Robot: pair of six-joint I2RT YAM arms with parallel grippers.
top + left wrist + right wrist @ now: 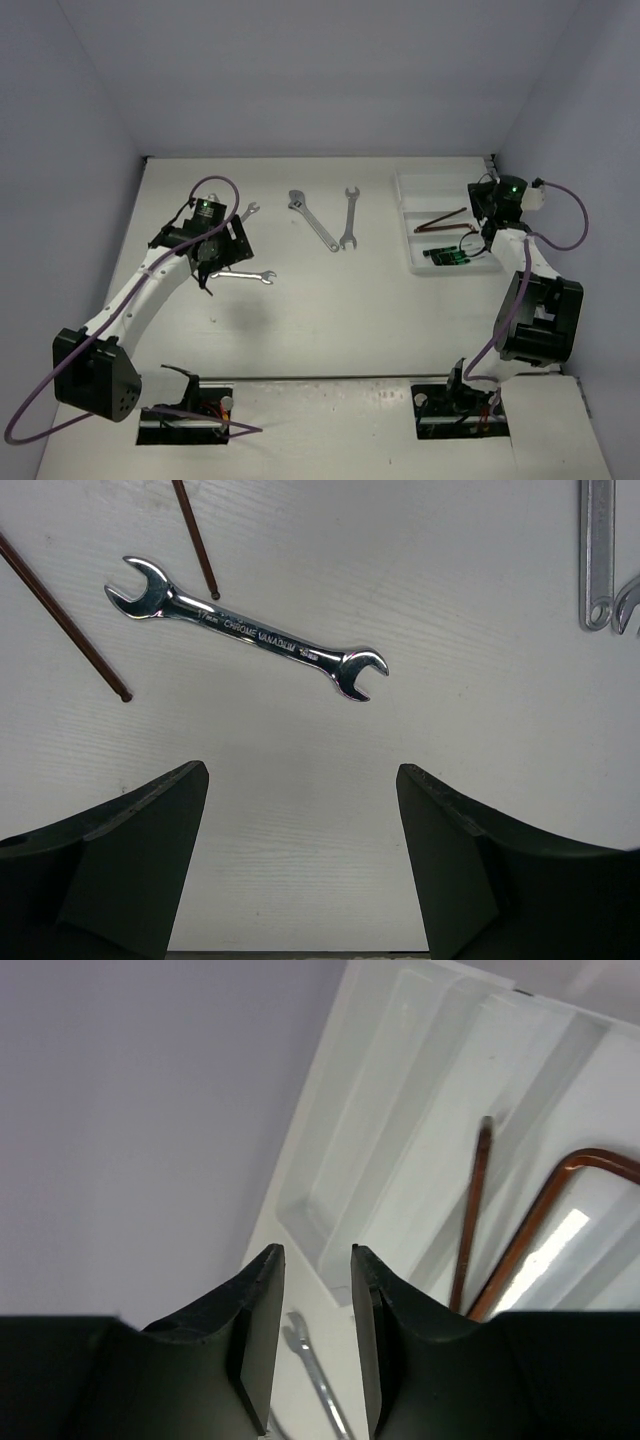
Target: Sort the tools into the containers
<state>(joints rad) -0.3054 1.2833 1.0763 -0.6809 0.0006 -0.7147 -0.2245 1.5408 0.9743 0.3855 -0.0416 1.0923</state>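
Observation:
My left gripper (212, 266) (302, 772) is open and empty, hovering just short of a silver open-end wrench (243, 276) (247, 630). Two dark brown hex keys (60, 620) lie to the left of it in the left wrist view. An adjustable wrench (312, 220) (597, 555) and another open-end wrench (349, 218) lie mid-table. The white tray (410, 200) (400, 1110) holds hex keys (440, 222) (470, 1220) in its middle compartment and black-and-green screwdrivers (450, 255) in the nearest one. My right gripper (480, 205) (316, 1252) hangs above the tray, its jaws slightly apart with nothing between them.
A small wrench (248, 210) lies beyond the left arm. The tray's far compartment (360, 1150) holds nothing. Walls close in the table at the back and both sides. A wrench end (315, 1375) shows past the tray in the right wrist view.

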